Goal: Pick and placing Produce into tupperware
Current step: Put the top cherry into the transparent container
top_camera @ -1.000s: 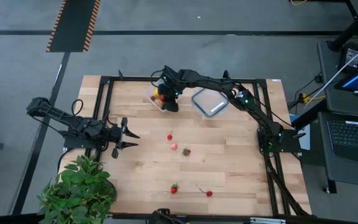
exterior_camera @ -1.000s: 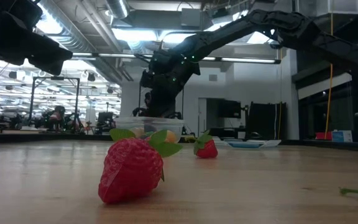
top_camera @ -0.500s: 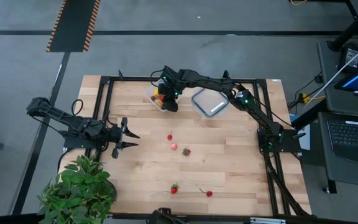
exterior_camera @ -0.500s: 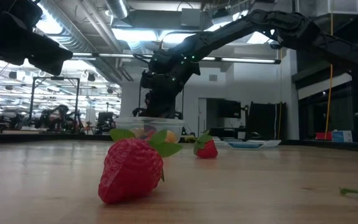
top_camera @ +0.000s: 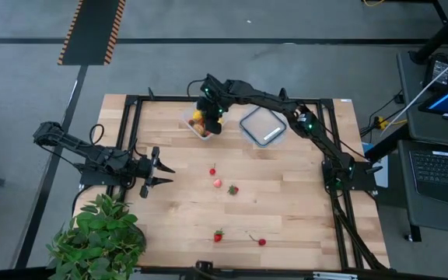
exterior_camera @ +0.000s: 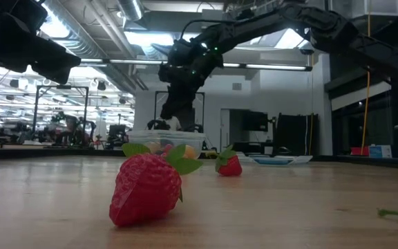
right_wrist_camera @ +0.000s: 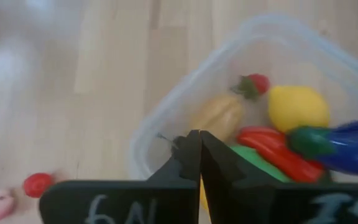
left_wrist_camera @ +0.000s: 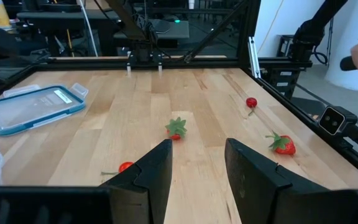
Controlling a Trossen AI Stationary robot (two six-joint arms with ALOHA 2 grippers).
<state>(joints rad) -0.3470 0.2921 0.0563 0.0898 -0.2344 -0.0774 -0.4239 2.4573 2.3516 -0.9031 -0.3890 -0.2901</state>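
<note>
The tub (right_wrist_camera: 247,118) lies directly under the right gripper (right_wrist_camera: 194,149), already holding a lemon (right_wrist_camera: 297,107), a red pepper (right_wrist_camera: 272,146) and other produce. The right gripper's fingers are pressed together on nothing. Five berries (top_camera: 232,189) lie to the right of the left gripper (top_camera: 160,171), half spread and idle. Judging from here, closed fingers dipping could knock the tub's wall or scatter its contents.

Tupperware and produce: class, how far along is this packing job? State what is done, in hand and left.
Done: the tupperware already holds several pieces, including a lemon. In hand: nothing; the right end effector is shut and empty above the tub, and the left end effector waits open. Left: five red pieces on the table, such as a strawberry.
</note>
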